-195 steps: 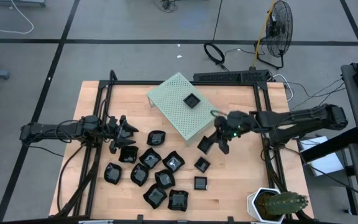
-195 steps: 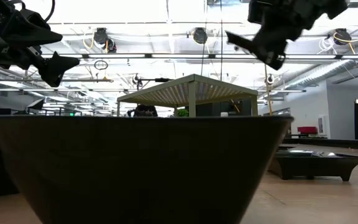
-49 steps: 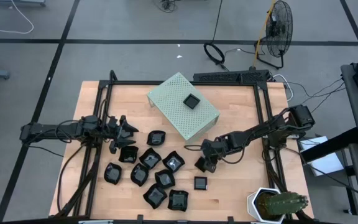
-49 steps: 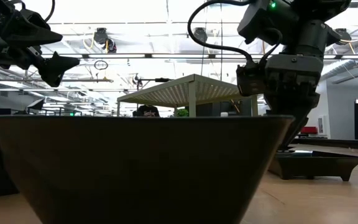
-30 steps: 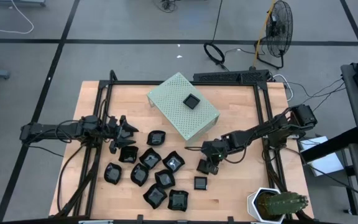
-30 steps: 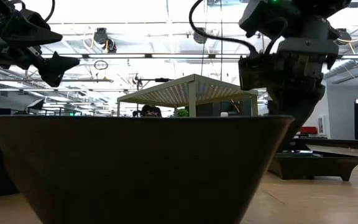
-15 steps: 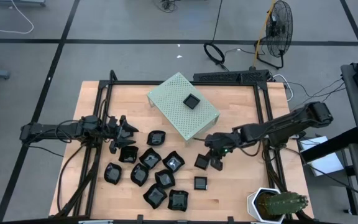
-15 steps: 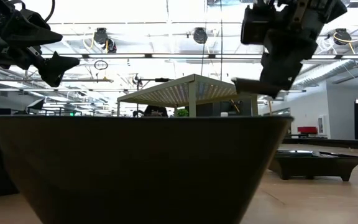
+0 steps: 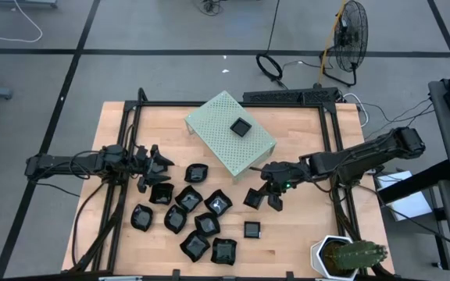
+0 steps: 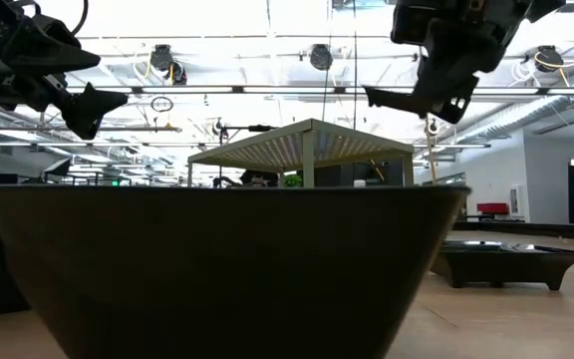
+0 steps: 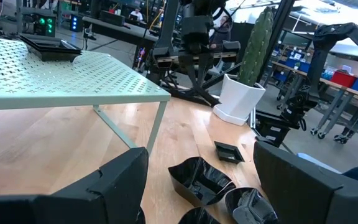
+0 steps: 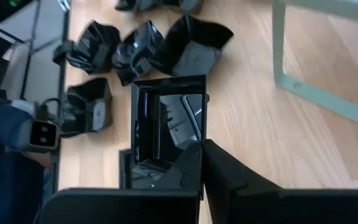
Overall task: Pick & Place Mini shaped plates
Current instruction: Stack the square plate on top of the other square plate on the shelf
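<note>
Several tiny glossy black plates [image 9: 190, 215] lie clustered on the wooden table. One small square plate [image 9: 241, 126] sits on top of the pale green perforated box [image 9: 225, 144]. Another small square plate [image 9: 251, 229] lies alone nearer the near edge. My right gripper [image 9: 260, 197] is shut on a small square plate [image 9: 252, 197], held in the air just off the box's near right corner. My left gripper [image 9: 161, 166] waits open at the table's left, above the far end of the cluster; its wrist view shows its wide-apart fingers [image 11: 123, 180] over the plates [image 11: 197, 180]. My right gripper [image 12: 202, 163] pinches the small square plate by one side wall [image 12: 197, 146], one finger [image 12: 182, 174] inside the dish and the other [image 12: 235, 180] outside. The fingers come from above, slanting down. The plate [image 10: 392, 97] is lifted clear, sticking out sideways from the fingertips, nearly level.
The box stands on legs [image 11: 157, 127] with open space under it. A white pot with a cactus [image 9: 342, 254] stands at the near right corner. Black frame rails [image 9: 330, 148] run along the table's sides. A large dark dish [image 10: 227, 269] fills the low view's foreground.
My right gripper, shut on the small square plate, has risen from the table top and moved slightly toward the far edge and the box. The plate has been lifted clear of the table. The left arm has kept still.
</note>
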